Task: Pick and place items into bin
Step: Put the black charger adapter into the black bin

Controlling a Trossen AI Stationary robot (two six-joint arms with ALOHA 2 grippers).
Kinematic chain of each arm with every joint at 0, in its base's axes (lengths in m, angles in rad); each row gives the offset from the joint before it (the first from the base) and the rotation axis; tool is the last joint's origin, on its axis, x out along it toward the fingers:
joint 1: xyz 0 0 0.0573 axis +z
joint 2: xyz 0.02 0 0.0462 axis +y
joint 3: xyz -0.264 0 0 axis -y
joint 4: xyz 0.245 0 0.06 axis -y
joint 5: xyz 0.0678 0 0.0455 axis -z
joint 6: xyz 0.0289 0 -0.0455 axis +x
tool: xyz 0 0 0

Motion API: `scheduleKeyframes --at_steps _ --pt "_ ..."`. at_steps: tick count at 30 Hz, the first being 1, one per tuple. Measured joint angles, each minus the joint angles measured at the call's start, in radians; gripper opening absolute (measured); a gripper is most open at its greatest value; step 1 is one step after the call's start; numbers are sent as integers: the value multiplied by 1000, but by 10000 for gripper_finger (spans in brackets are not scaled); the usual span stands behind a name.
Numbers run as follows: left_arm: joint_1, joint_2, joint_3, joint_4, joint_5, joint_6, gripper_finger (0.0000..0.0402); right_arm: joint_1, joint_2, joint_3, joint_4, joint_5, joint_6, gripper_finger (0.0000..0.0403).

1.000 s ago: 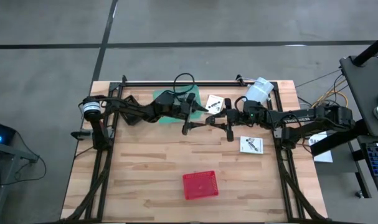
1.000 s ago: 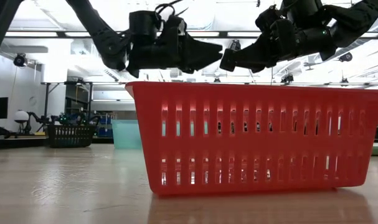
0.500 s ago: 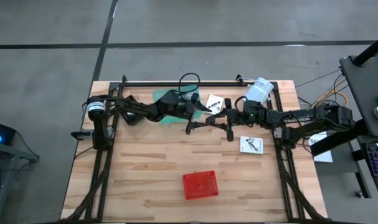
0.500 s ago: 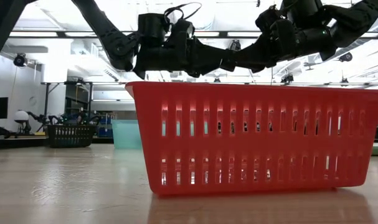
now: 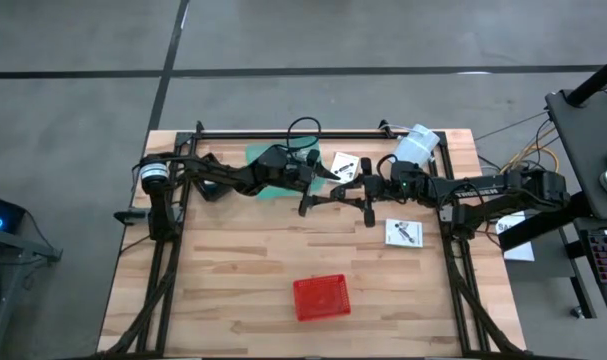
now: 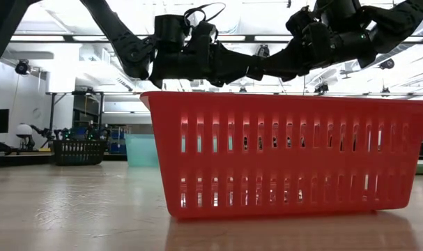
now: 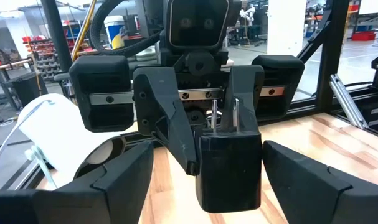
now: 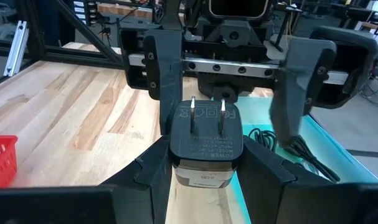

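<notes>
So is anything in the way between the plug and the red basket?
Nothing visible. The right gripper holds the plug above the table, the open left gripper flanks it, and only bare wood lies before the basket.

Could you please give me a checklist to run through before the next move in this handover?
1. Right gripper clamped on the black adapter: ok.
2. Left gripper open, a finger on each side of the adapter: ok.
3. Left gripper gripping the adapter: not ok, its fingers stand apart from it.
4. Adapter above the red bin: not ok, the bin sits well nearer the table's front edge.
5. Bin upright: ok.
6. Bin's contents: none, it is empty.
</notes>
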Motion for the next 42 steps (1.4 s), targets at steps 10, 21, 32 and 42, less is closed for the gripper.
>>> scheduleKeyframes --at_steps 10,21,32,42 --pt "-1 1 0 0 -11 3 148 -1 0 -1 -1 14 5 137" --pt "1 1 2 -1 -12 1 122 -2 -1 -1 -3 11 -6 137" --pt "1 0 3 -1 -22 -2 122 -1 -1 -1 -17 18 -27 223" --pt "3 -3 4 0 -20 0 122 2 -3 1 -20 60 -28 258"
